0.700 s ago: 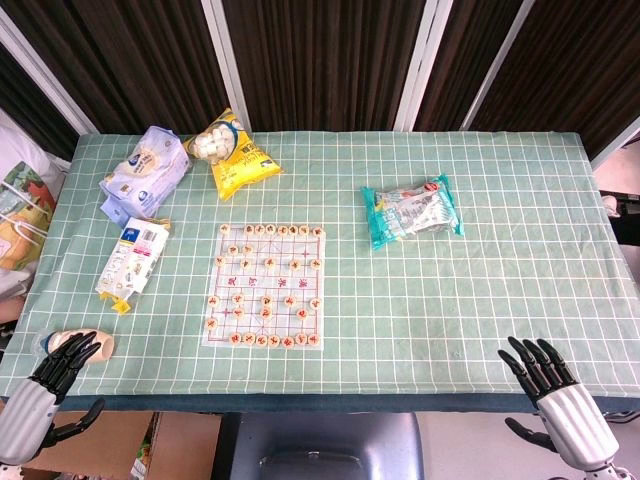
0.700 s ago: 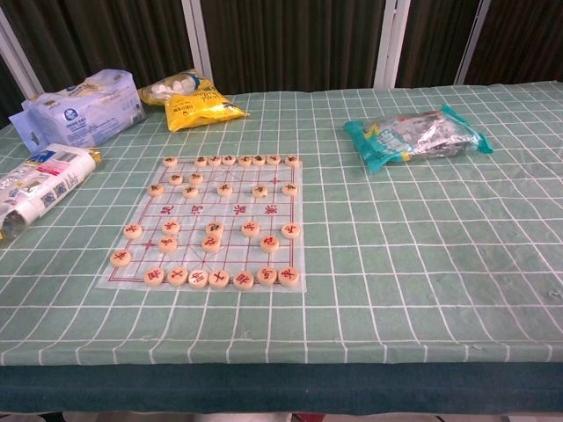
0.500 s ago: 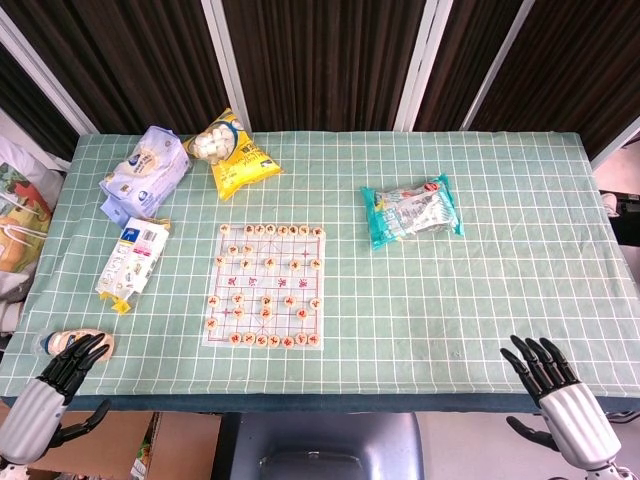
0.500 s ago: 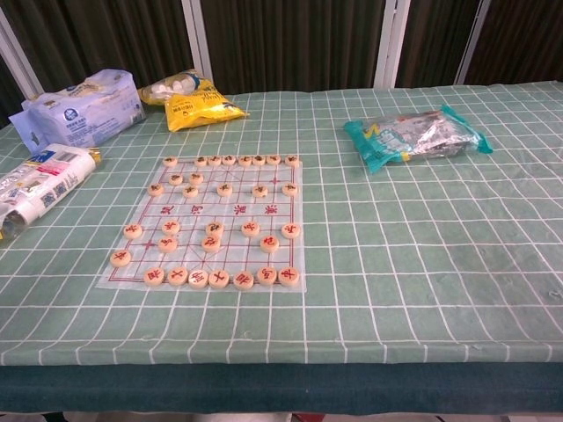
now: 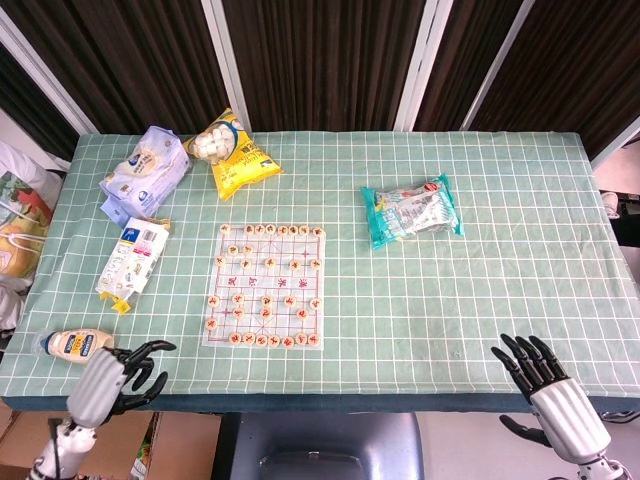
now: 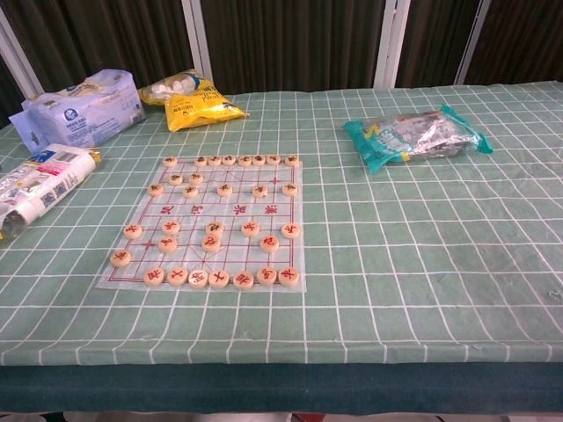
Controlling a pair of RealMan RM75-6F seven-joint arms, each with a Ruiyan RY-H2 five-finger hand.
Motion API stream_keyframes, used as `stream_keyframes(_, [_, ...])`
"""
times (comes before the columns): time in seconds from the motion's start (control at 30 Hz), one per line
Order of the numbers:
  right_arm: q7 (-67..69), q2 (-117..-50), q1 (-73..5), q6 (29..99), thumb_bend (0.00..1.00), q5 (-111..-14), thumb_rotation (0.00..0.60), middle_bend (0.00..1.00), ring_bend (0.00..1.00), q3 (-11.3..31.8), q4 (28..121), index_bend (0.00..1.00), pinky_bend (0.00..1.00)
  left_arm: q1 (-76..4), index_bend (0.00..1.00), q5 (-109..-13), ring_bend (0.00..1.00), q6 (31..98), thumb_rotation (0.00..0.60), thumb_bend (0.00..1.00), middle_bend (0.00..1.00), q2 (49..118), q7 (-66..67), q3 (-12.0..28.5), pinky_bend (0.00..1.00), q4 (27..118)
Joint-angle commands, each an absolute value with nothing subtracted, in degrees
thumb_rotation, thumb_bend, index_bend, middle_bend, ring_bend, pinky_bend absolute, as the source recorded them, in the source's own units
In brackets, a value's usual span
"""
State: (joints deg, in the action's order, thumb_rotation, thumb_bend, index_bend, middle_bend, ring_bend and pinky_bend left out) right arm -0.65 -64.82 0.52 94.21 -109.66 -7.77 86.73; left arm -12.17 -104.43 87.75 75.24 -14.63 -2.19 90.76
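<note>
The left hand point(image 5: 108, 381) hangs at the near left edge of the counter point(image 5: 520, 270), its dark fingers point(image 5: 148, 350) spread and loosely curled, holding nothing. Just beside it, at the counter's near left corner, a small bottle with a pale label point(image 5: 73, 344) lies on its side, close to the fingers but apart from them. The right hand point(image 5: 556, 392) sits at the near right edge, fingers fanned out and pointing up over the green checked cloth, with nothing in its grasp and nothing close by. Neither hand shows in the chest view. In the middle left of the counter lies a thin game board point(image 5: 264, 285) printed with red lines, covered with round wooden chess pieces point(image 5: 262, 341) set in rows at its far and near sides and scattered between. Left of the board a blue and white packet point(image 5: 132, 259) lies lengthwise, and beyond it, toward the far left corner, rests a pale blue bag point(image 5: 147, 170). Next to that bag, a yellow bag with white round sweets pictured on it point(image 5: 233, 153) lies tilted. Well to the right of the board, a teal packet with a clear shiny window point(image 5: 411, 211) lies flat on the cloth. Dark curtains with white posts stand behind the counter.
</note>
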Motion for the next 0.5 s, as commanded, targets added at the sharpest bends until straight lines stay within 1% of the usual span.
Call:
stream_keyframes(0.03, [-0.4,-64.7,0.4,93.9,0.25,-109.2,0.6,0.0,0.0,-7.6,86.9,0.0,0.0,-19.9,0.38,-86.0,1.0,70.8,0.6,0.4,1.0,79.2,-0.3,4.8,1.0,101.7])
stream_keyframes(0.1, [-0.1,-64.5,0.2,93.7,0.25,-108.9,0.6,0.0,0.0,-7.6,86.9,0.0,0.0,-21.2,0.37,-82.1,1.0,69.6,0.6,0.4,1.0,82.0,3.9,6.8,1.0,100.2])
stream_keyframes(0.2, [0.3,-64.4,0.1,93.5,0.25,-108.4,0.6,0.0,0.0,-7.5,86.9,0.0,0.0,-22.7,0.38,-78.2,1.0,68.3,0.6,0.4,1.0,85.2,8.3,8.4,1.0,97.9])
stream_keyframes(0.3, [0.6,-64.3,-0.1,93.2,0.25,-107.9,0.6,0.0,0.0,-7.3,86.9,0.0,0.0,-24.0,0.39,-75.8,1.0,67.5,0.6,0.4,1.0,87.9,11.6,9.1,1.0,96.1])
stream_keyframes(0.43, [1.0,-64.1,-0.1,93.1,0.25,-107.5,0.6,0.0,0.0,-7.2,87.0,0.0,0.0,-25.5,0.37,-73.5,1.0,66.6,0.6,0.4,1.0,91.1,15.6,9.4,1.0,93.8])
stream_keyframes(0.5, [1.1,-64.1,-0.1,93.2,0.25,-107.3,0.6,0.0,0.0,-7.2,87.0,0.0,0.0,-26.3,0.37,-72.7,1.0,66.5,0.6,0.4,1.0,93.2,17.6,9.6,1.0,92.0])
